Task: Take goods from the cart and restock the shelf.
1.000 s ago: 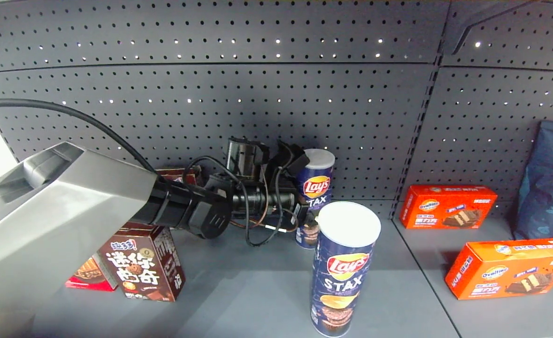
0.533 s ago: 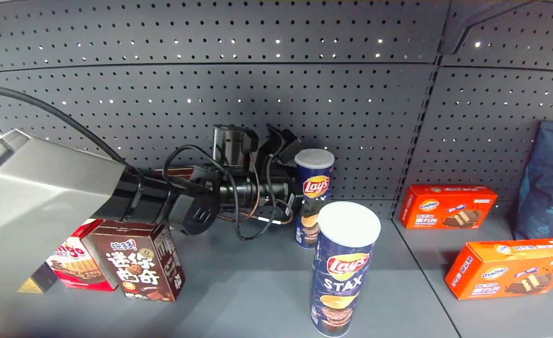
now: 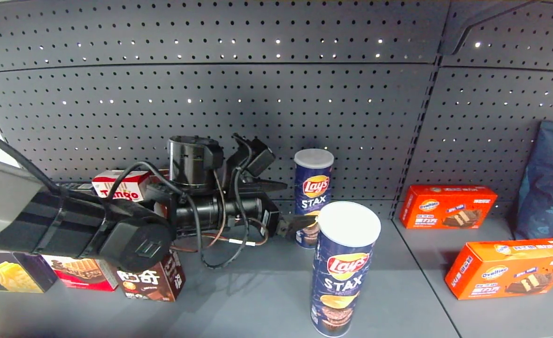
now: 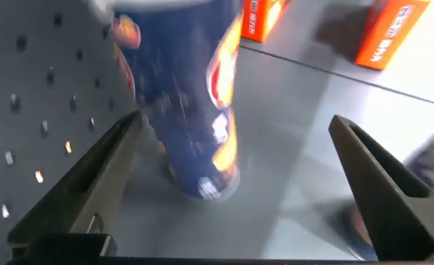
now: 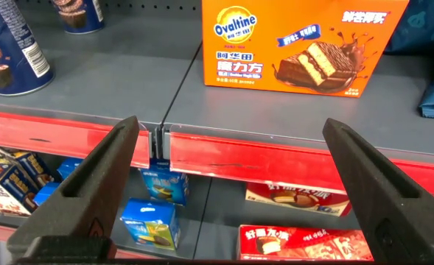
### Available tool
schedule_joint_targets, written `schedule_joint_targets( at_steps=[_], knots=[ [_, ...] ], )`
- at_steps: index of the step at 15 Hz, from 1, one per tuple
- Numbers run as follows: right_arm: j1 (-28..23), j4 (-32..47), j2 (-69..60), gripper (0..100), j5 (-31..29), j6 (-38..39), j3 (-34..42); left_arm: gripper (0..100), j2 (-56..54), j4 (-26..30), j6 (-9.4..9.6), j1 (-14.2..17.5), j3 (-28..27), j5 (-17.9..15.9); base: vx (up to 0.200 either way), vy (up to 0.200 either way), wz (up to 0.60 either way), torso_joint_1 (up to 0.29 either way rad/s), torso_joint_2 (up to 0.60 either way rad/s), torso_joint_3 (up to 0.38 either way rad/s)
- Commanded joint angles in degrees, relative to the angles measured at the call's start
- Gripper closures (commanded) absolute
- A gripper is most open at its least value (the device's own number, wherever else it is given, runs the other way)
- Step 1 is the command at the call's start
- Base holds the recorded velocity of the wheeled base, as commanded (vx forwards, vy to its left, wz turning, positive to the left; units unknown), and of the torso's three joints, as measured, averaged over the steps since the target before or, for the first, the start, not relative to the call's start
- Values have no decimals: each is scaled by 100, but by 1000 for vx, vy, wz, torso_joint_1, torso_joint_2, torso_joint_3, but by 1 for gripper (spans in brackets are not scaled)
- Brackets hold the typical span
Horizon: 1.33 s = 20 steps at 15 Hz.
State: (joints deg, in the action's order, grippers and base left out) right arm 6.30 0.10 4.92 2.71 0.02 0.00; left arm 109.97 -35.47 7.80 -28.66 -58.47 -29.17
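Two dark blue chips cans with white lids stand upright on the grey shelf (image 3: 257,300). The rear can (image 3: 313,188) is by the pegboard; the front can (image 3: 346,267) stands nearer to me. My left gripper (image 3: 297,203) is open just left of the rear can, its fingers apart from it. In the left wrist view the same can (image 4: 191,110) stands a little beyond the open left gripper (image 4: 236,121). My right gripper (image 5: 228,129) is open and empty, held in front of the shelf's red front rail (image 5: 275,158).
A brown cookie box (image 3: 152,281), a red wafer box (image 3: 77,272) and a dark box (image 3: 9,277) stand at the left. Two orange boxes (image 3: 448,206) (image 3: 511,267) and a blue bag (image 3: 551,183) lie at the right. Boxes (image 5: 154,221) fill the lower shelf.
My left gripper has moved a little to the left beside the rear can. The can stays upright by the pegboard. More boxes at the left are uncovered.
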Motion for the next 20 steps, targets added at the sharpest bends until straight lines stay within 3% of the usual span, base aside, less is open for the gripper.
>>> schedule_joint_targets(
  at_steps=[1,2,5,6,7,8,9,11,16,20],
  knots=[
    [3,-1,8,0,2,6,0,0,-274,-30,-24,1,195,430,0,0,0,0,0,0],
    [3,-1,8,0,2,6,0,0,-274,-38,-33,-8,178,676,0,0,0,0,0,0],
    [3,-1,8,0,2,6,0,0,-274,-30,2,-17,204,887,0,0,0,0,0,0],
    [3,-1,8,0,2,-2,0,0,-257,-12,2,-26,204,1274,0,0,0,0,0,0],
    [3,-1,8,0,2,-2,0,0,-239,-3,2,-26,213,1502,0,0,0,0,0,0],
    [3,-1,8,0,2,-2,0,0,-239,-3,2,-26,213,1502,0,0,0,0,0,0],
    [3,-1,8,0,2,-2,0,0,-222,23,11,-43,301,1801,0,0,0,0,0,0],
    [3,-1,8,0,2,-2,0,0,-90,41,169,-52,292,2197,0,0,0,0,0,0],
    [3,-1,8,0,2,-2,0,0,270,252,204,-113,116,2803,0,0,0,0,0,0],
    [3,-1,8,0,2,-2,0,0,622,269,204,-105,-235,2873,0,0,0,0,0,0]
  ],
)
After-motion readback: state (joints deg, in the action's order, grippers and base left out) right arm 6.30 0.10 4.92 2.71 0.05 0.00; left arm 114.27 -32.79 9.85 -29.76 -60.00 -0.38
